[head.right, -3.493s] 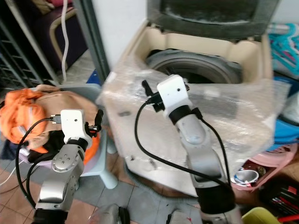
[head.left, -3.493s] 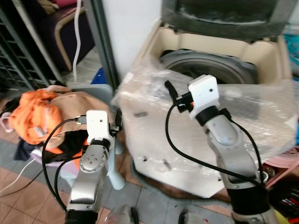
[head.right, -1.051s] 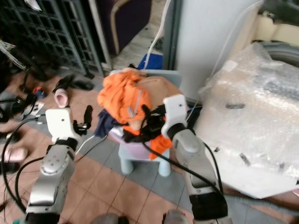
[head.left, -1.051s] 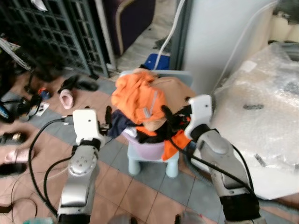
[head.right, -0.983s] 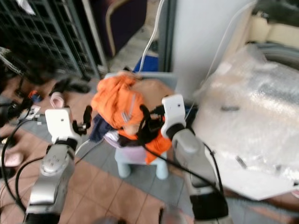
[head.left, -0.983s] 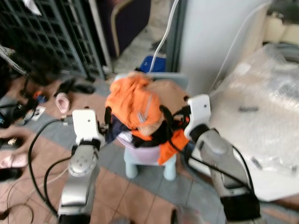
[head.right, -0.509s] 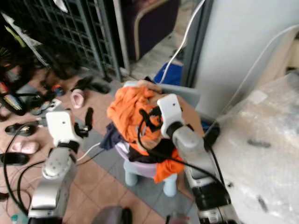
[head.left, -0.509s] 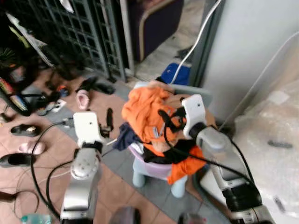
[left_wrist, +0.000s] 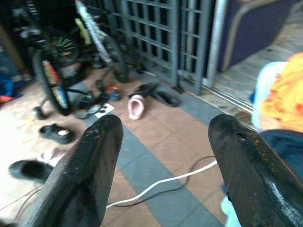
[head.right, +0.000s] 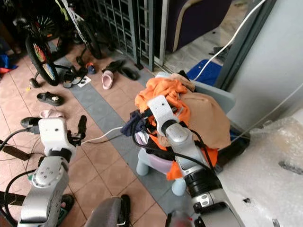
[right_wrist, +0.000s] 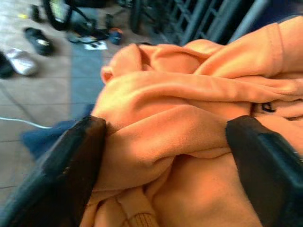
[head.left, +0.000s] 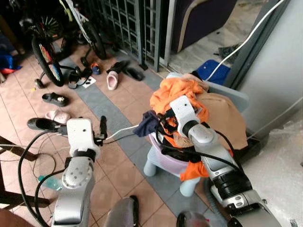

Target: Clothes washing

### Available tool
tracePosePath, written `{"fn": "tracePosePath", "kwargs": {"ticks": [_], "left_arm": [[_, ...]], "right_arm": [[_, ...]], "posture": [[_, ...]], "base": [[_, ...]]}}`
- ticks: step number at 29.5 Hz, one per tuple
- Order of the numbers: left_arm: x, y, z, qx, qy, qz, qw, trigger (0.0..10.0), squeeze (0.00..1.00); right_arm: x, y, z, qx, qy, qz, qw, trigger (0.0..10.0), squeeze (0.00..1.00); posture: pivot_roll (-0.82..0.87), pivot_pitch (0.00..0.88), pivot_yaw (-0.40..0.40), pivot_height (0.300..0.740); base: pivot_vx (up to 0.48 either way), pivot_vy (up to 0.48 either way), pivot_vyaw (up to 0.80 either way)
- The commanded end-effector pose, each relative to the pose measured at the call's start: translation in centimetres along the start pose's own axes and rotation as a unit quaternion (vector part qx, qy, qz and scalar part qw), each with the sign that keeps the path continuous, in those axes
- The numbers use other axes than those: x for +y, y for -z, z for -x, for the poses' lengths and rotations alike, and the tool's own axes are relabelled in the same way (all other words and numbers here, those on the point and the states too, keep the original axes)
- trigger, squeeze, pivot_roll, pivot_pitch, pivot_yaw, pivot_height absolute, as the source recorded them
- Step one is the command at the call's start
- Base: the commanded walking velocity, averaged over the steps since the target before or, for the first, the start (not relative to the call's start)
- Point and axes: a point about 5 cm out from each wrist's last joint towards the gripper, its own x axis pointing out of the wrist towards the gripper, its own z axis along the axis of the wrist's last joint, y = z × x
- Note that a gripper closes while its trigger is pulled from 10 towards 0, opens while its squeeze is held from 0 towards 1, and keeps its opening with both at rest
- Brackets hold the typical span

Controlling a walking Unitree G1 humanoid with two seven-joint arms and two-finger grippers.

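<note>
Tiled porch floor (head.left: 118, 175), shoes scattered about. Left gripper (left_wrist: 163, 142) hovers at about 8 o'clock, fingers spread wide, holding nothing. Right gripper (right_wrist: 165, 142), also spread, presses into the orange clothes pile (head.left: 177, 94) on a little stool (head.left: 165, 165) dead center. Bicycle (head.left: 45, 52) and metal gate (head.left: 137, 19) sit out at 11 o'clock.

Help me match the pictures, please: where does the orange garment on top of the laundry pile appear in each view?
Left eye view: orange garment right of centre, behind the right gripper.
Right eye view: upper centre.
Left wrist view: right edge.
Right wrist view: centre, between the open fingers.
Shared landmark: the white cable on the floor tiles.
</note>
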Motion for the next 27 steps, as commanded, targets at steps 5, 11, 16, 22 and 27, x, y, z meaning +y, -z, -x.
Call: {"fn": "tracePosePath", "kwargs": {"ticks": [5,11,16,22,27], "left_arm": [[0.2,0.1,0.0,0.006,0.003,-0.006,1.0,10.0,0.0],[0.0,0.1,0.0,0.008,0.008,-0.009,1.0,10.0,0.0],[0.1,0.3,-0.2,0.014,0.004,-0.006,1.0,10.0,0.0],[0.0,0.4,-0.6,0.015,-0.008,-0.004,1.0,10.0,0.0],[-0.2,0.4,-0.7,0.018,-0.001,0.002,1.0,10.0,0.0]], "right_arm": [[-0.7,1.3,0.2,0.026,0.017,0.03,0.999,0.0,0.0],[-0.1,1.8,0.2,0.033,0.005,0.03,0.999,0.0,0.0],[0.7,1.9,0.2,0.034,-0.016,0.03,0.999,0.0,0.0],[2.0,1.9,0.3,0.031,-0.054,0.026,0.998,0.0,0.0],[2.4,2.1,0.6,0.035,-0.068,0.019,0.997,0.0,0.0]], "posture": [[0.05,0.132,0.043,0.74],[0.06,0.138,0.034,0.74],[0.04,0.139,0.029,0.74],[0.04,0.131,0.015,0.74],[0.03,0.131,0.012,0.74]], "base": [[0.0,0.0,0.0],[0.0,0.0,0.0],[0.0,0.0,0.0],[0.0,0.0,0.0],[0.0,0.0,0.0]]}}
